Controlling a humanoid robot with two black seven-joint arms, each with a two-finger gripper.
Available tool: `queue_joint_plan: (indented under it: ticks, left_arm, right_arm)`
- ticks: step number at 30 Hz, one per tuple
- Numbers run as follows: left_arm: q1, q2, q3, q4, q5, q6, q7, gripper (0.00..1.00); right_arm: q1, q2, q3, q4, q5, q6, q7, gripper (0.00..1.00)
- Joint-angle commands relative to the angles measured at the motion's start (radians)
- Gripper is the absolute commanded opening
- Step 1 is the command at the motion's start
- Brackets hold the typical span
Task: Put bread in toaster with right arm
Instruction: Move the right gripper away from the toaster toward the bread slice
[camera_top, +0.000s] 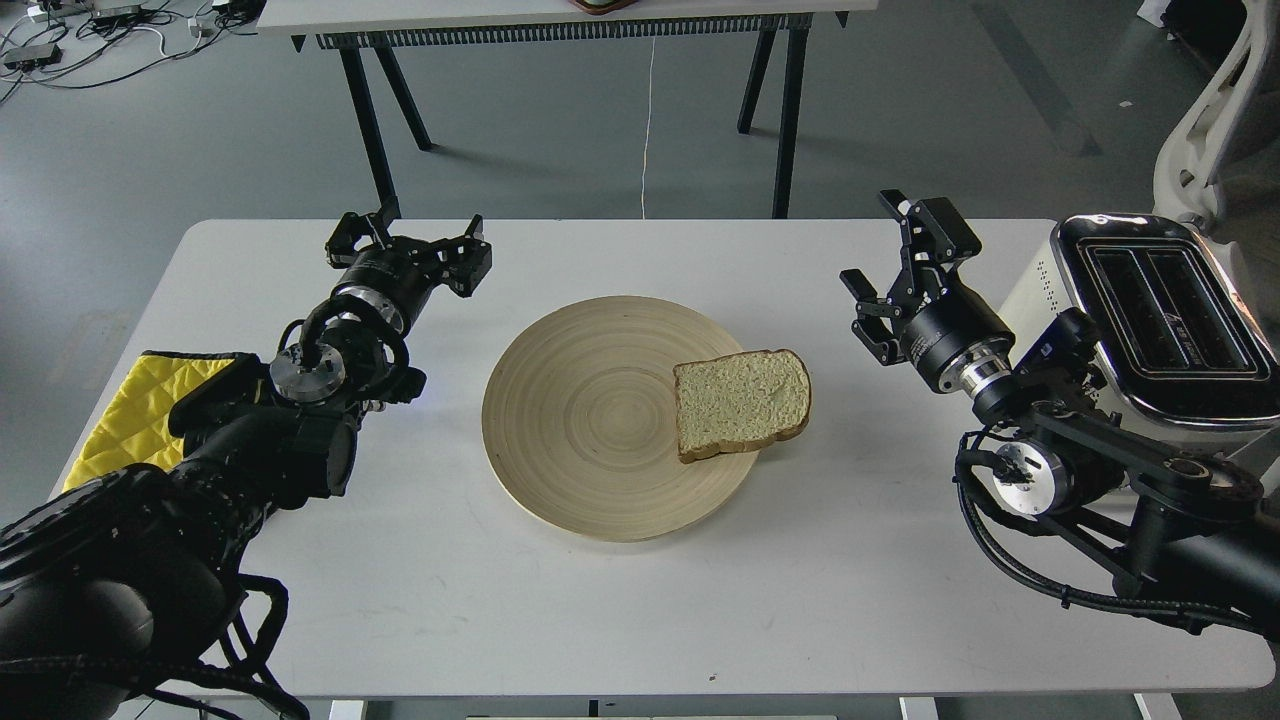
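One slice of pale tan bread (742, 402) lies flat on the right side of a round wooden plate (580, 420) at the table's middle. The cream-white toaster (1150, 320) with a chrome top stands at the table's right edge, both slots open and empty. My right gripper (890, 250) is open and empty, above the table between the toaster and the bread, up and to the right of the slice. My left gripper (408, 240) is open and empty at the back left of the table.
A yellow quilted cloth (140, 410) lies at the table's left edge under my left arm. The white table (620, 620) reaches to the front. A second table on black legs (780, 110) stands behind, with a white cord hanging down.
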Motion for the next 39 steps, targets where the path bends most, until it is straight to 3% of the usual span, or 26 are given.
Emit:
queue_joint_plan:
  ticks: [1,11,23,39]
  left_arm:
    - [0.001,0.000,0.000,0.000,0.000,0.000,0.000,1.00]
    - [0.001,0.000,0.000,0.000,0.000,0.000,0.002,1.00]
    - [0.001,0.000,0.000,0.000,0.000,0.000,0.002,1.00]
    - [-0.001,0.000,0.000,0.000,0.000,0.000,0.002,1.00]
  right_arm:
    - [0.006,0.012,-0.061,-0.009,-0.014,-0.004,0.000,0.99]
    - [0.035,-0.007,-0.166,0.011,-0.016,-0.006,0.000,0.99]
    - [0.035,-0.130,-0.196,0.077,-0.059,-0.003,-0.032,0.99]
    - [0.011,-0.129,-0.206,0.083,-0.085,-0.029,-0.033,0.99]
